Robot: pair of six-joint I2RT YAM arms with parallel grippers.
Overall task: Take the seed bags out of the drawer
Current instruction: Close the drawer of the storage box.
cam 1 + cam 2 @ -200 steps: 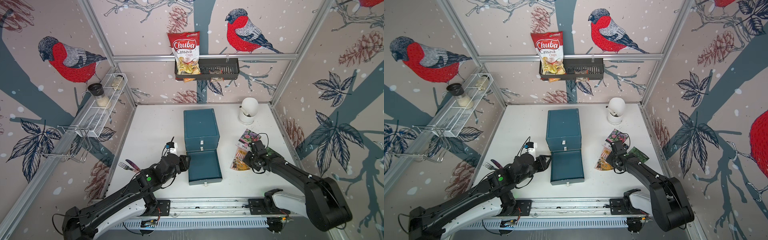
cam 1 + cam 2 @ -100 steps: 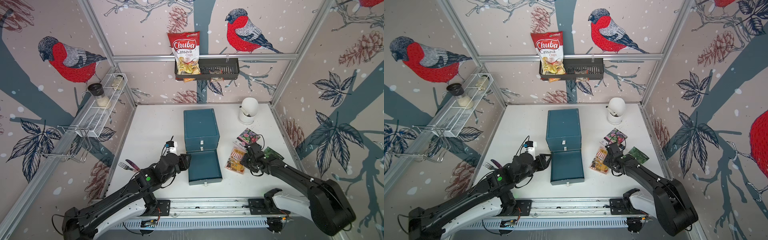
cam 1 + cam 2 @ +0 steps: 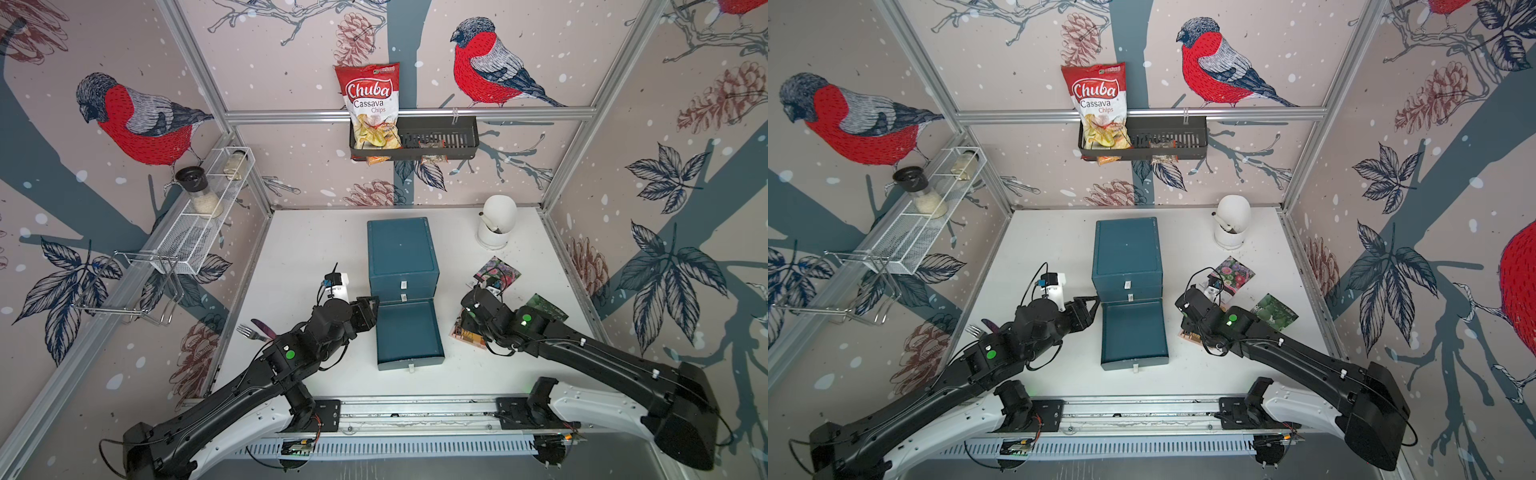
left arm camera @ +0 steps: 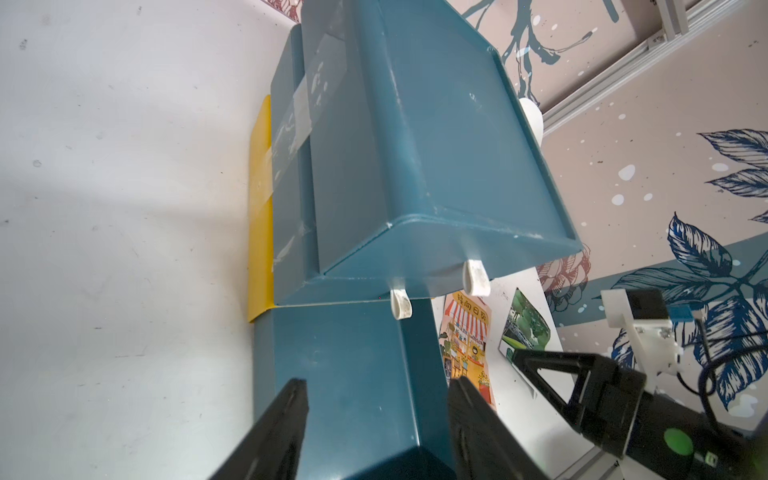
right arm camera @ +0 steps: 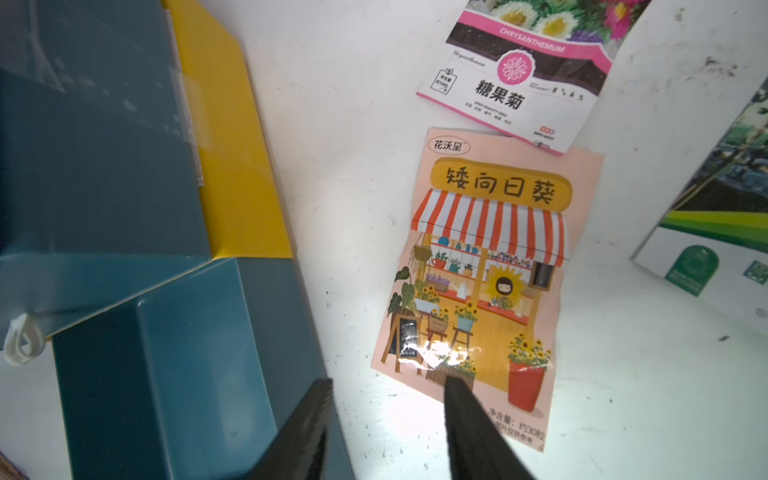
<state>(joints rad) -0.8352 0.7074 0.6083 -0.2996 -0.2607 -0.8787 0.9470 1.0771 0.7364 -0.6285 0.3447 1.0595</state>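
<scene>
The drawer (image 3: 409, 332) stands pulled out of the blue cabinet (image 3: 401, 249) and looks empty. All three seed bags (image 3: 496, 272) lie flat on the counter (image 3: 299, 257) to its right: the flower packet (image 5: 515, 83), the green packet (image 3: 1275, 312) and the shop packet (image 5: 478, 291), nearest the drawer. My right pincer (image 5: 386, 386) hangs by that packet's lower edge, jaws parted, gripping nothing — the job looks done to me. My left pincer (image 4: 376, 382) sits moderately wide and empty at the drawer's left wall — placed, I'd guess, to steady it.
</scene>
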